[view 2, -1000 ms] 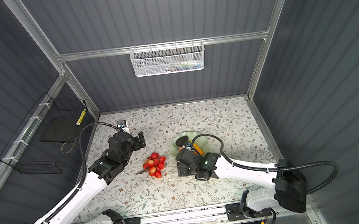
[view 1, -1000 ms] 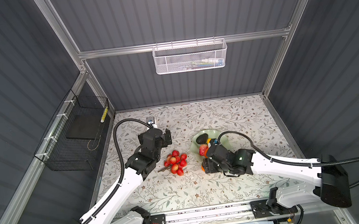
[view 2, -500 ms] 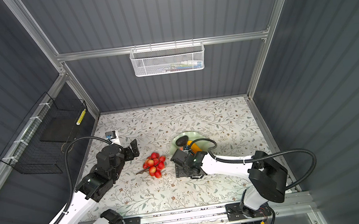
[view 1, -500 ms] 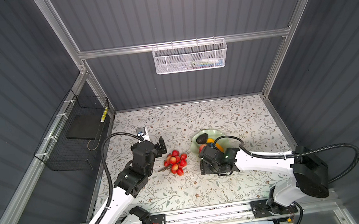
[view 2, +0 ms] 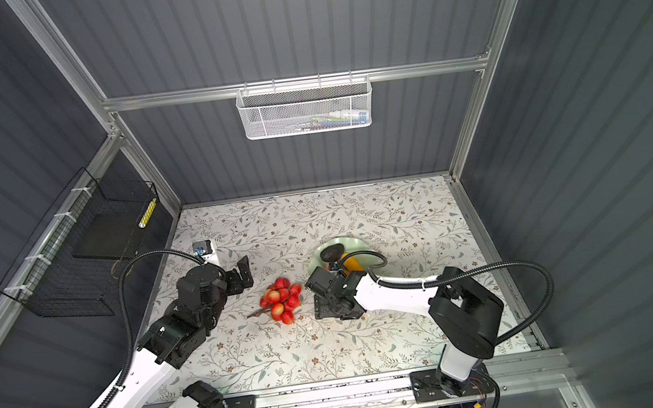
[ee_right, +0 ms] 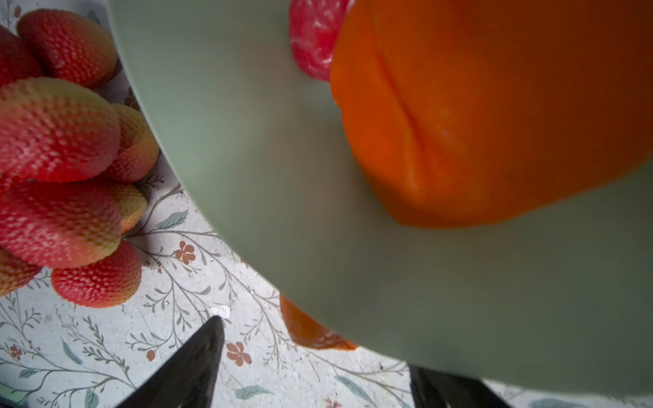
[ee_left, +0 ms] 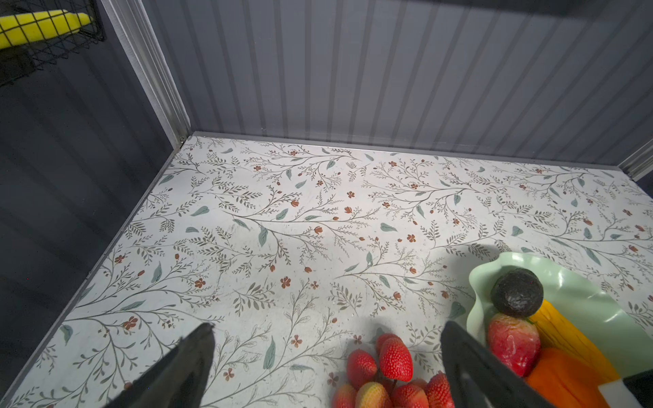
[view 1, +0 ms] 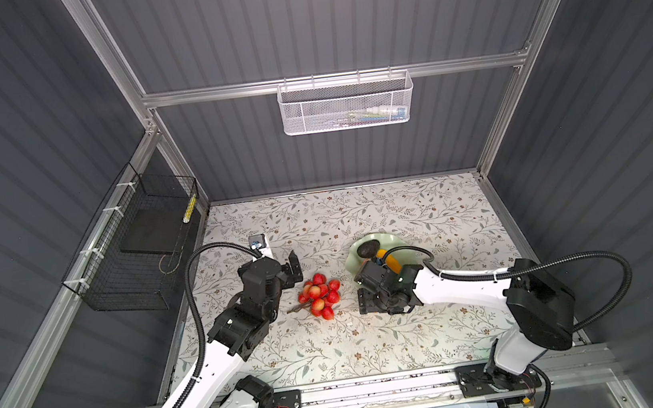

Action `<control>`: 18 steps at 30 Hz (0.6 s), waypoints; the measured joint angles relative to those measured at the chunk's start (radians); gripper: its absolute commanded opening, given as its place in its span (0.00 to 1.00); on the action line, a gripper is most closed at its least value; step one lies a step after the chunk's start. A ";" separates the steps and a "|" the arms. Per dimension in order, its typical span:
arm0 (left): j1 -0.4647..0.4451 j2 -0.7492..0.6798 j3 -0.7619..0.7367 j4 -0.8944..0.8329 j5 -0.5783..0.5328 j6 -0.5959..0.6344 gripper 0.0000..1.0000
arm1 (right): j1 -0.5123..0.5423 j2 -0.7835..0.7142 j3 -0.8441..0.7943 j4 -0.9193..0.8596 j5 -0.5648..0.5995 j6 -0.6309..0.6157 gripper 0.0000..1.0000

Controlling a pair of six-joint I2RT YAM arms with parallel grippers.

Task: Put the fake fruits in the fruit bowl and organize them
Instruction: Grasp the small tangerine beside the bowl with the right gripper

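Right fingers now nearer berry bunch

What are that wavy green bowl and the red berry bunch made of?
The fruit bowl looks like smooth moulded plastic, maybe glazed ceramic: even mint colour, soft sheen. The red-berry bunch seems painted plastic or foam: regular dimpled skin, matte red-to-yellow shading.

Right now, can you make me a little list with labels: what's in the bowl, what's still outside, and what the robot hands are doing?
In the bowl: avocado, yellow piece, strawberry, one orange
Outside: berry bunch on the table; second orange half hidden by the bowl's rim
Left gripper: open, empty, near the bunch
Right gripper: open, empty, at the bowl's edge
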 measured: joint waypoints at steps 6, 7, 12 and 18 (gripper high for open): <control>0.000 -0.004 -0.018 -0.002 -0.009 0.002 1.00 | -0.017 0.048 0.037 -0.001 -0.005 -0.022 0.80; 0.000 -0.006 -0.020 -0.002 -0.010 0.003 1.00 | -0.023 0.054 0.040 0.000 -0.008 -0.024 0.79; 0.000 -0.013 -0.024 -0.003 -0.021 0.004 1.00 | -0.050 0.076 0.049 -0.002 -0.020 -0.046 0.71; 0.000 -0.027 -0.029 -0.004 -0.025 0.004 1.00 | -0.048 0.083 0.054 0.003 -0.045 -0.064 0.63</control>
